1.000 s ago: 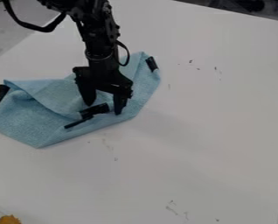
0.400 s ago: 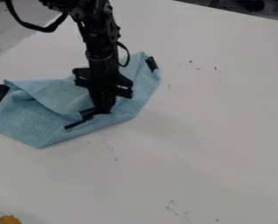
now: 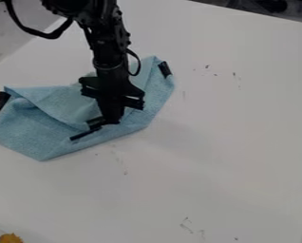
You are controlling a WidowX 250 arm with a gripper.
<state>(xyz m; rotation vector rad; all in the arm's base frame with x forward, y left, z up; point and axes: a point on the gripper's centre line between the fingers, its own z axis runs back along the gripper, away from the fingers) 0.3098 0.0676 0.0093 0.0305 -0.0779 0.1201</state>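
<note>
In the camera view I have my gripper [image 3: 111,121] closed, its fingers together at the lower edge of the blue cloth [image 3: 42,135], seemingly pinching it by a black strip. I judge this to be the grasp; any move from here calls for a firm pinch. The cloth lies folded on the white tabletop [image 3: 223,152], with black tape [image 3: 164,70] at its upper right corner. My arm hides part of it. A yellow-orange object [image 3: 11,238] sits well apart.
</note>
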